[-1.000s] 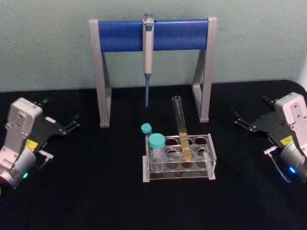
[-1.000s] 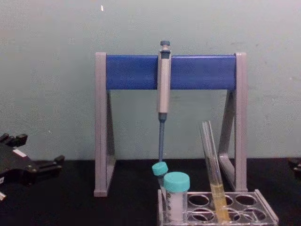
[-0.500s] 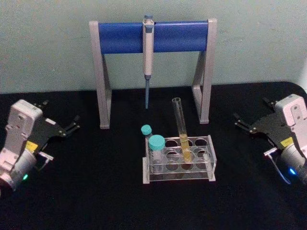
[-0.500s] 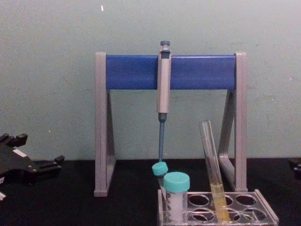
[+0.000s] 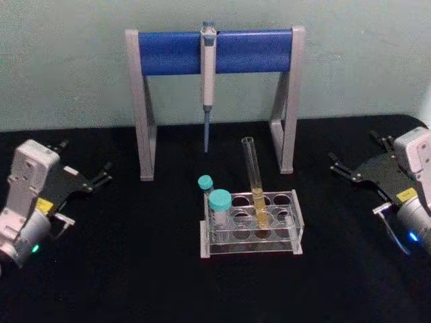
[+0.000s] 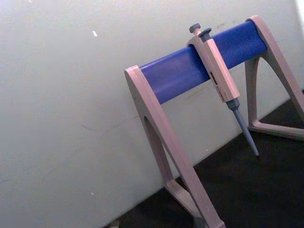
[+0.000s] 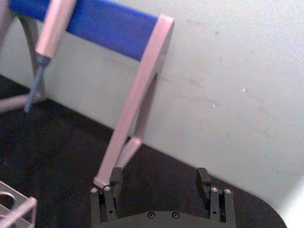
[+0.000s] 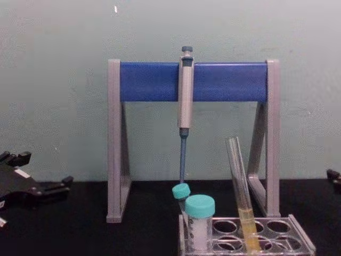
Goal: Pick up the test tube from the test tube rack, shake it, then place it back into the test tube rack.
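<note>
The test tube (image 5: 254, 176) is long and clear, with yellow liquid in its lower part. It stands tilted in a hole of the clear test tube rack (image 5: 291, 237) at the table's middle. From the side the test tube (image 8: 241, 192) leans left above the rack (image 8: 301, 238). My left gripper (image 5: 85, 160) rests open at the far left, well away from the rack. Far to the right, my right gripper (image 5: 351, 148) is open and holds nothing. Its two black fingers (image 7: 115, 179) stand wide apart, with a corner of the rack (image 7: 16, 209) off to one side.
Two teal-capped tubes (image 5: 219, 200) stand in the rack's left end. Behind it rises a grey-and-blue pipette stand (image 5: 215, 52) with a pipette (image 5: 208, 74) hanging from its bar. Black tabletop lies between each gripper and the rack.
The right gripper has shifted slightly, rising a little at the chest view's right edge. The test tube, the rack and the left gripper have not moved.
</note>
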Controlling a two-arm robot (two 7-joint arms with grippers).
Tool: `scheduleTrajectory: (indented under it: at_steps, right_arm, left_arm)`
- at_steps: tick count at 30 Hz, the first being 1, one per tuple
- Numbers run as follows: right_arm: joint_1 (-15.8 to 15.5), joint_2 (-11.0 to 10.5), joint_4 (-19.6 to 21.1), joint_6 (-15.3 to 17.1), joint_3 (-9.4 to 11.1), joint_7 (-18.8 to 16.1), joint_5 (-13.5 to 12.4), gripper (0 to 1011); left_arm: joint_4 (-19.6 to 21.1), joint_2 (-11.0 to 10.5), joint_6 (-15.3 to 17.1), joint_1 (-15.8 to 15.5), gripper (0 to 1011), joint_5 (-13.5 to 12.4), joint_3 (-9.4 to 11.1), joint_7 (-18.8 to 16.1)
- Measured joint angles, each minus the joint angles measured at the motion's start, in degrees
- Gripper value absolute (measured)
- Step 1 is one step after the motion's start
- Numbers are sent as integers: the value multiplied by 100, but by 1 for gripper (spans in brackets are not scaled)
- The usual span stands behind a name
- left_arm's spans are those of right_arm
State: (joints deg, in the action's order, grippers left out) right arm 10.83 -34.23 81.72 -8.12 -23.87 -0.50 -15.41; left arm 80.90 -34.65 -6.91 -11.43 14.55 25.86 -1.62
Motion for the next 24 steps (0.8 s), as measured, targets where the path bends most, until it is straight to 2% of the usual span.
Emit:
scheduleTrajectory:
  at_steps: [5, 6, 10, 12, 17, 24]
  right_arm:
    - [-72, -45, 177, -215, 136, -440, -269, 1000]
    - [-72, -45, 177, -215, 136, -440, -269, 1000]
    - [-131, -88, 326, -361, 213, -832, -518, 1000]
    - [-165, -134, 449, -427, 241, -1177, -706, 1000]
    - [-180, -184, 590, -440, 218, -1649, -890, 1000]
    - [-106, -174, 702, -315, 47, -2202, -932, 1000]
  left_arm:
    - [0, 0, 0, 0, 1001, 0, 0, 0]
    - [0, 0, 0, 0, 1001, 0, 0, 0]
    - [0, 0, 0, 0, 1001, 0, 0, 0]
    - [0, 0, 0, 0, 1001, 0, 0, 0]
    - [0, 0, 0, 0, 1002, 0, 0, 0]
    - [0, 0, 0, 0, 1001, 0, 0, 0]
